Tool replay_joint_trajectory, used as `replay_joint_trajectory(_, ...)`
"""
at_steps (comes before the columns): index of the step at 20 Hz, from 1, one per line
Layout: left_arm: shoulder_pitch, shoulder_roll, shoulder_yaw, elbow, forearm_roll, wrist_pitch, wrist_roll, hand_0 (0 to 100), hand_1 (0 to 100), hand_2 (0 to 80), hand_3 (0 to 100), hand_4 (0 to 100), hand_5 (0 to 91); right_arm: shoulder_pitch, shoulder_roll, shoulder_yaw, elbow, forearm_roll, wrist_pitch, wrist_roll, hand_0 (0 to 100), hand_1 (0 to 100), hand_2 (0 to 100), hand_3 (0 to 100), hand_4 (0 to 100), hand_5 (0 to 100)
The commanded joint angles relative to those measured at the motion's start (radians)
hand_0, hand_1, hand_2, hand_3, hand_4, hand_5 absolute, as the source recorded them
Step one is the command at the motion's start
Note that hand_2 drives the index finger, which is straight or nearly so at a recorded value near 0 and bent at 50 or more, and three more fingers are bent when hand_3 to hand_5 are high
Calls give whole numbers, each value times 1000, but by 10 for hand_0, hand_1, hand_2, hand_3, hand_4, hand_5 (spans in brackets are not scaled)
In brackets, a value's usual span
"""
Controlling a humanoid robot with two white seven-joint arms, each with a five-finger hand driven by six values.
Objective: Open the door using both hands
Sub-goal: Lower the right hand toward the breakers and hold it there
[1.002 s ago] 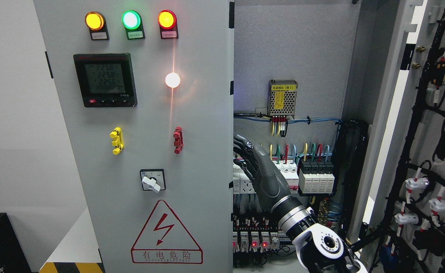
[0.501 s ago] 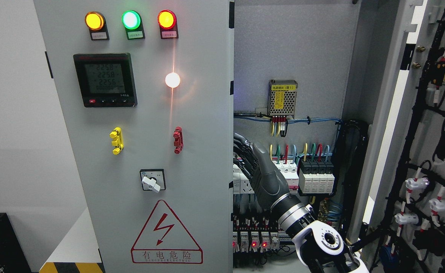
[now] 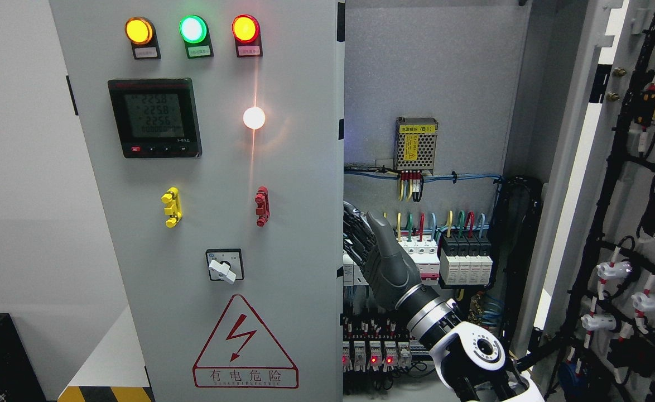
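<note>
Bright, even lighting, sharp focus throughout. Strong white glare spot on door panel (image 3: 254,118) with vertical streak. Cabinet interior (image 3: 433,84) slightly shadowed.

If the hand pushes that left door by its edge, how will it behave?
Probably swings stiffly as one sheet-metal panel: the left door looks rigid. The meter and lamps add weight. Its painted edge looks smooth, so the right robot hand might slip.

The digital meter (image 3: 155,118) on the left door (image 3: 210,223) displays three rows: 2258, 2258, 2256; a fourth row is too small to read. The red-bordered warning triangle (image 3: 245,341) low on the same door carries a lightning bolt and the characters 有电危险. The yellow label (image 3: 416,129) on the perforated power supply (image 3: 415,145) inside the cabinet ends in (B1). Plates under the three indicator lamps (image 3: 193,29) are illegible.
</note>
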Motion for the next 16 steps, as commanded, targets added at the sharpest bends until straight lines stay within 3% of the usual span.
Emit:
replay_joint_trajectory(1,34,-29,0,-29,0,0,1,0,0,0,0,0,0,-8,-31,-1,21,-38,5,1,191,0,0,0,0,0)
replay_joint_trajectory(9,32,-29,0,-26,0,0,1,0,0,0,0,0,0,-5,-32,-4,42,-42,6,5,191,0,0,0,0,0)
replay_joint_trajectory(12,34,-29,0,-26,0,0,1,0,0,0,0,0,0,-8,-32,-23,42,-41,6,65,191,0,0,0,0,0)
replay_joint_trajectory(16,32,-30,0,-26,0,0,1,0,0,0,0,0,0,-10,-35,-30,47,-41,6,73,191,0,0,0,0,0)
